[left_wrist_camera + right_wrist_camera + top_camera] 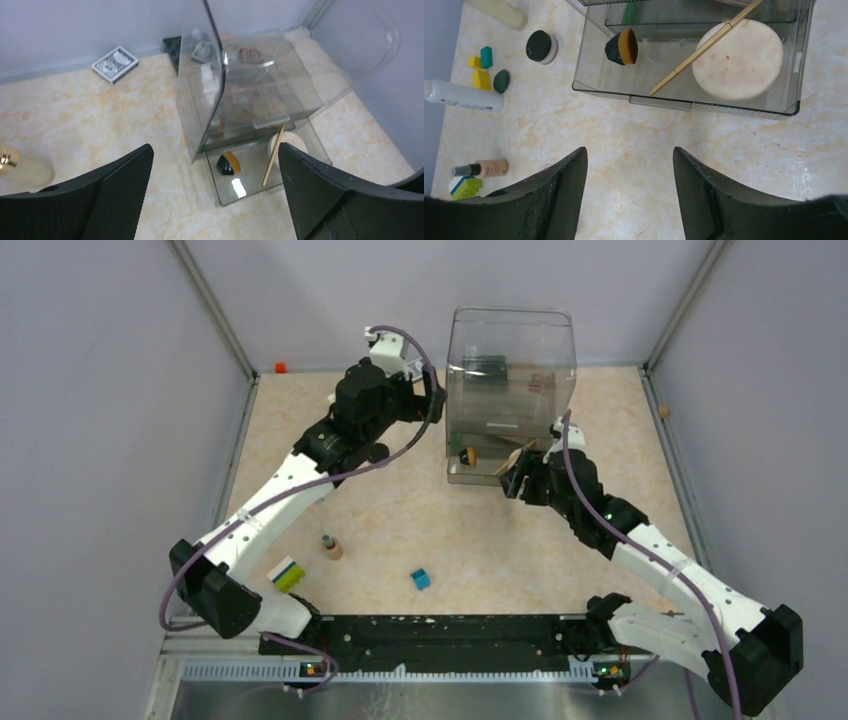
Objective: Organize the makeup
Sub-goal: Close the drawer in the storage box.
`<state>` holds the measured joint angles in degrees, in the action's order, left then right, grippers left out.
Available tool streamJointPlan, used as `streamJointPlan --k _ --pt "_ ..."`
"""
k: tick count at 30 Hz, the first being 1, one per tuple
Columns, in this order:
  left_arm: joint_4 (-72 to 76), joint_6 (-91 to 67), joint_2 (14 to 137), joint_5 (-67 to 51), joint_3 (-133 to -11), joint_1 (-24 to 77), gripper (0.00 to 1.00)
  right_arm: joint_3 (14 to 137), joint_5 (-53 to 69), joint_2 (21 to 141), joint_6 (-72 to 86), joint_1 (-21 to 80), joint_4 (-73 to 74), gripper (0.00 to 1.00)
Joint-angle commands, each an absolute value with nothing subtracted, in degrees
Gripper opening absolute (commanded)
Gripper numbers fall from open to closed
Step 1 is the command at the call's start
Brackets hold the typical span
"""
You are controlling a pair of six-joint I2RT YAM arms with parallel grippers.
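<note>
A clear organizer box (510,390) stands at the back of the table with its lid up. Its front tray (594,85) holds a beige round disc (738,59), a black-and-orange brush (622,46) and a thin gold stick (704,47). My right gripper (630,150) is open and empty over bare table just in front of the tray (515,475). My left gripper (215,150) is open and empty beside the box's left wall (432,400). A black round compact (541,46), a white bottle (464,96) and a tan tube (481,168) lie on the table to the left. A gold-capped bottle (10,162) shows at the left edge.
A grey patterned card box (115,63) lies near the back wall. A blue cube (421,579) and a yellow-green block (287,574) sit near the front. More small toy blocks (480,67) lie by the white bottle. Grey walls close in the table.
</note>
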<state>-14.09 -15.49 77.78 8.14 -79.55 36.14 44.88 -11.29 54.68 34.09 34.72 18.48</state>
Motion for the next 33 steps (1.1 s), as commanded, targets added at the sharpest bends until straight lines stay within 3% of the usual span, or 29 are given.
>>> streamJointPlan --k 1,17,26,33 --pt "-3.67 -13.11 82.53 7.63 -86.68 35.56 0.99 42.52 -9.99 52.27 37.53 34.37 10.87 0.62" --pt "-16.0 -6.4 116.78 12.03 -130.79 31.93 0.96 39.73 -11.86 47.15 34.57 34.37 9.87 0.59" --pt "-17.99 -8.7 120.51 7.39 -133.98 29.64 0.81 38.4 -12.47 46.02 35.0 34.37 10.48 0.59" --pt "-19.76 -8.91 121.44 5.22 -134.03 29.62 0.65 37.88 -11.91 45.97 35.84 34.37 10.79 0.59"
